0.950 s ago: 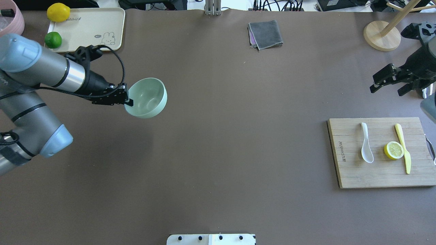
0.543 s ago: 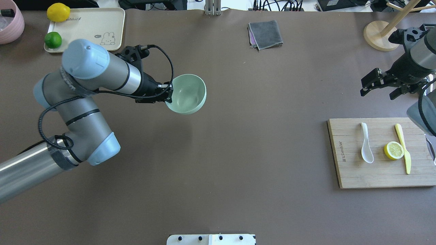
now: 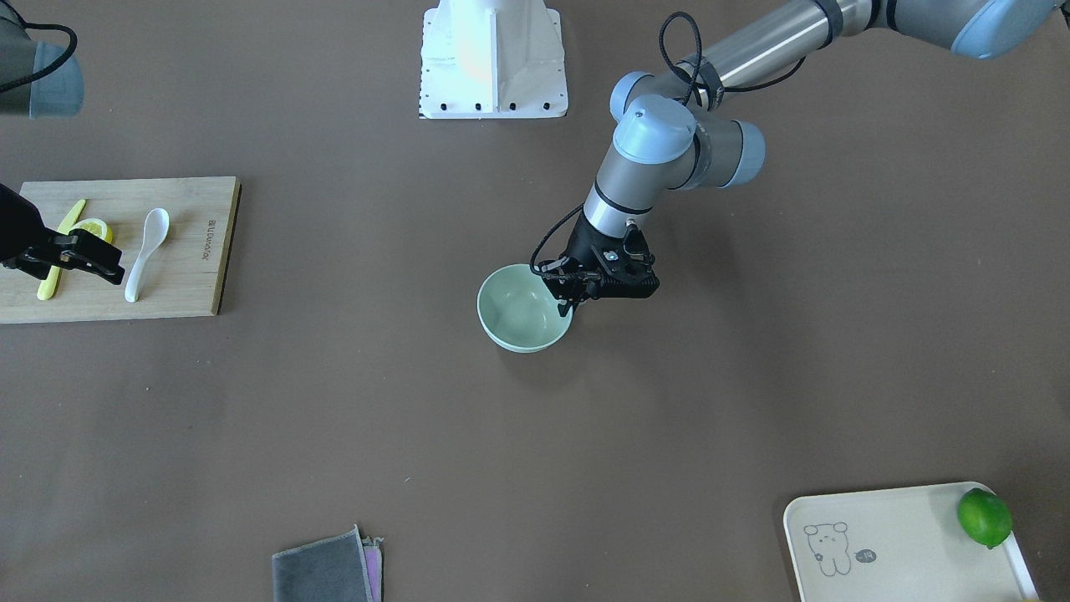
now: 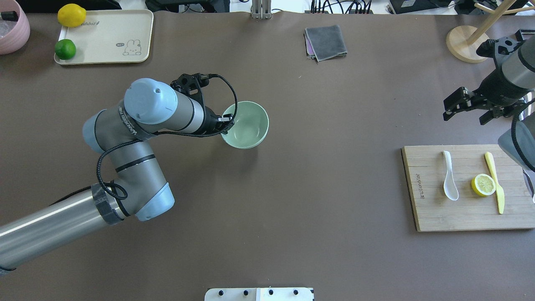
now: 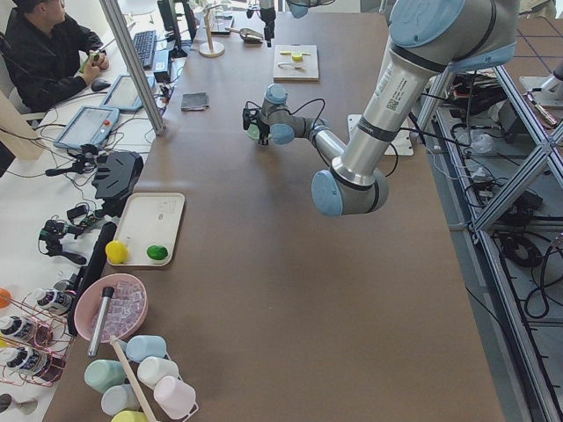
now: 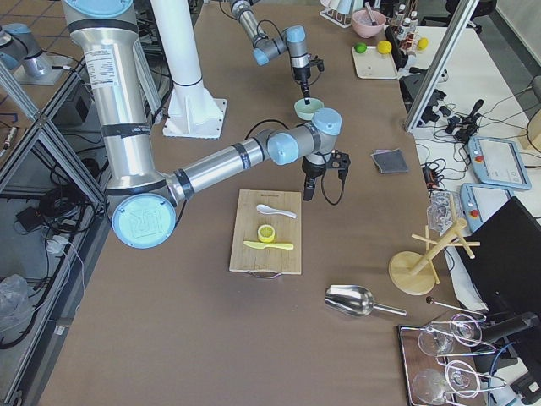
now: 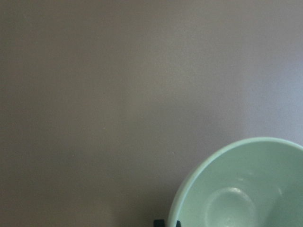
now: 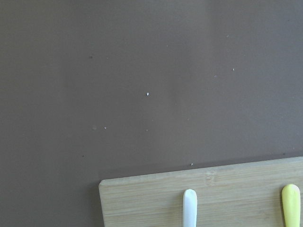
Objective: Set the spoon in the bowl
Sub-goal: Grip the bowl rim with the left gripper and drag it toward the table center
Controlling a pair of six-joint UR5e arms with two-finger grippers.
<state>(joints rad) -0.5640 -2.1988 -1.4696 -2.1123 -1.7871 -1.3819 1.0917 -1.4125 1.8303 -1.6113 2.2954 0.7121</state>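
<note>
While the left gripper [image 4: 226, 125] pinches the rim of the round, smooth mint-green bowl [image 4: 249, 125] near mid-table, probably to bring it within reach, the small white soup spoon [image 4: 449, 177] lies on the wooden cutting board [image 4: 430, 213], with the right gripper [image 4: 466, 113] spread empty nearby.

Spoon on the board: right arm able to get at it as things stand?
Probably yes. The right gripper hangs open near the cutting board's far edge, close to the spoon's handle end. Nothing covers the spoon; the lemon half and knife lie beside it, apart.
</note>
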